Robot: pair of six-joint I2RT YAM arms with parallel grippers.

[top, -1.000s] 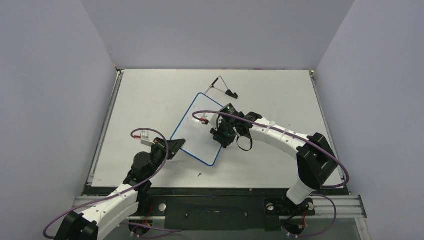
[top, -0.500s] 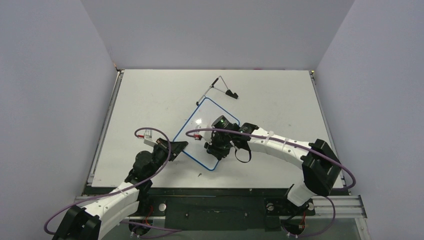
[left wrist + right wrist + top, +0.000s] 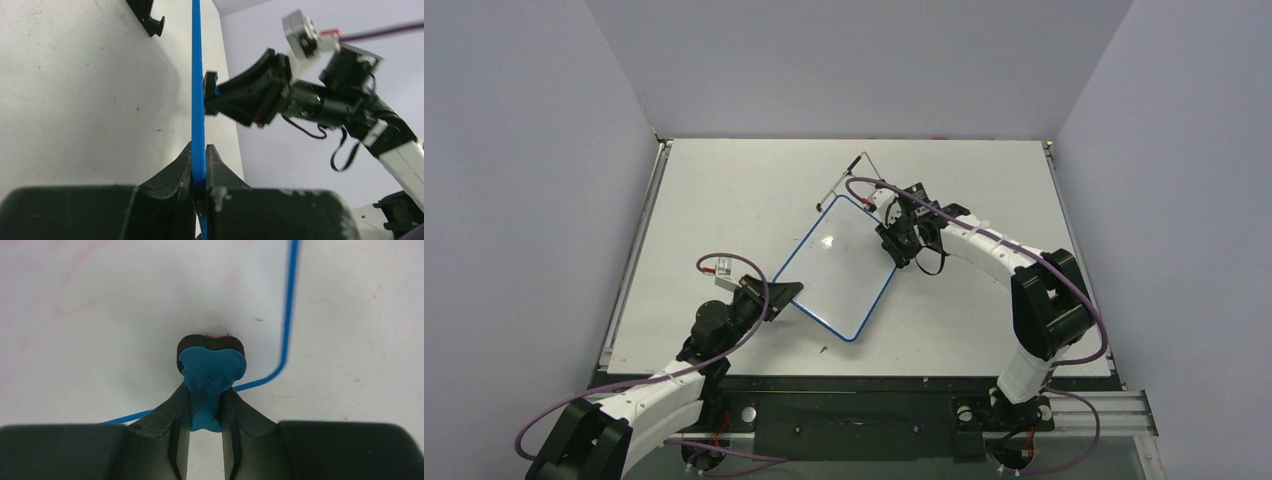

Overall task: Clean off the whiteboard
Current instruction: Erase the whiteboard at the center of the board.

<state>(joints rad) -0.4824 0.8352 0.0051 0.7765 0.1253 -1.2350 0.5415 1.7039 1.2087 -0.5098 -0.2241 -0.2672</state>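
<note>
A blue-framed whiteboard [image 3: 839, 270] lies tilted on the table's middle. My left gripper [image 3: 776, 297] is shut on its near left edge; in the left wrist view the blue frame [image 3: 198, 100] runs edge-on between the jaws. My right gripper [image 3: 894, 245] is shut on a small blue eraser [image 3: 212, 377] and presses its dark pad on the board near the far right corner. Faint pink smears show on the board surface [image 3: 75, 295] in the right wrist view. The eraser also shows in the left wrist view [image 3: 211, 92].
A thin wire stand [image 3: 864, 172] with a black foot lies behind the board at the table's back. The table's metal rails [image 3: 636, 250] run along the left and right sides. A small dark speck [image 3: 823, 349] lies near the front edge.
My right gripper has swept the eraser from the board's middle and near part up to its far right corner. The board has turned slightly. The left gripper has kept its hold.
</note>
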